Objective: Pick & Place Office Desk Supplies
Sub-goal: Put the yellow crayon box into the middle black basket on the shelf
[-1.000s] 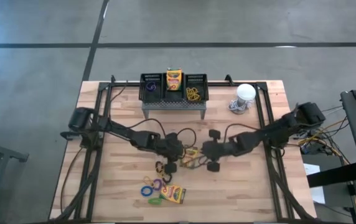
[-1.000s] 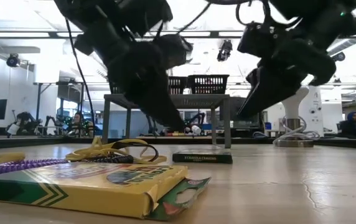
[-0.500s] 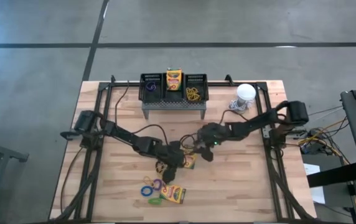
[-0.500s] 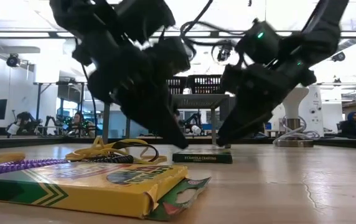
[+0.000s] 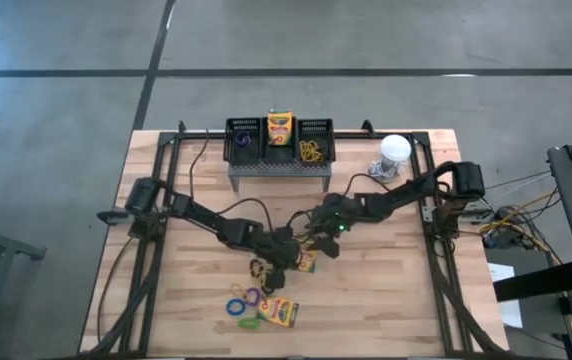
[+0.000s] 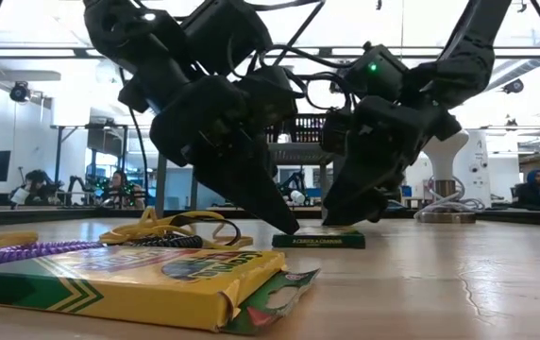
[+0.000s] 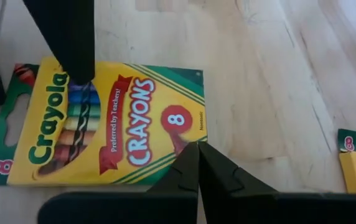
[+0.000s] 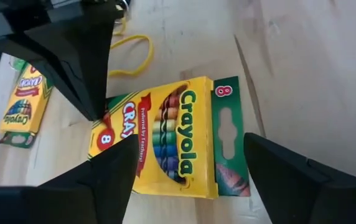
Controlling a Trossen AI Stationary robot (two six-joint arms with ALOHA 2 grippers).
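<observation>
A flat yellow-and-green crayon box (image 5: 307, 262) lies face up at the table's middle, also seen in the low view (image 6: 319, 240). My left gripper (image 7: 198, 146) is shut, with its tips at the box's "8" end. My right gripper (image 8: 190, 171) is open over the same box. One of its fingers (image 8: 112, 171) stands over the printed face and the other (image 8: 290, 171) stands past the green hang tab. A second crayon box (image 5: 279, 312) and several coloured loops (image 5: 244, 300) lie nearer the front edge. My left gripper's shut fingertips meet the edge of the box's "8" end (image 7: 193, 138), near a corner. They come slanting down from the table's left. The box lies flat on the table. My right gripper has one fingertip (image 7: 81, 74) on or just above the box's face; whether it touches, I cannot tell.
Three black mesh bins (image 5: 242, 140) sit on a grey perforated stand (image 5: 278, 172) at the far edge; the middle bin holds a crayon box (image 5: 279, 130). A white round-topped object (image 5: 394, 150) stands at the far right. Yellow and black loops (image 5: 261, 268) lie just left of the box.
My right gripper has gone toward the table's left and down, over the crayon box. My left gripper has come down onto the box's end. The box has slid a little toward the table's right edge and still lies flat.
</observation>
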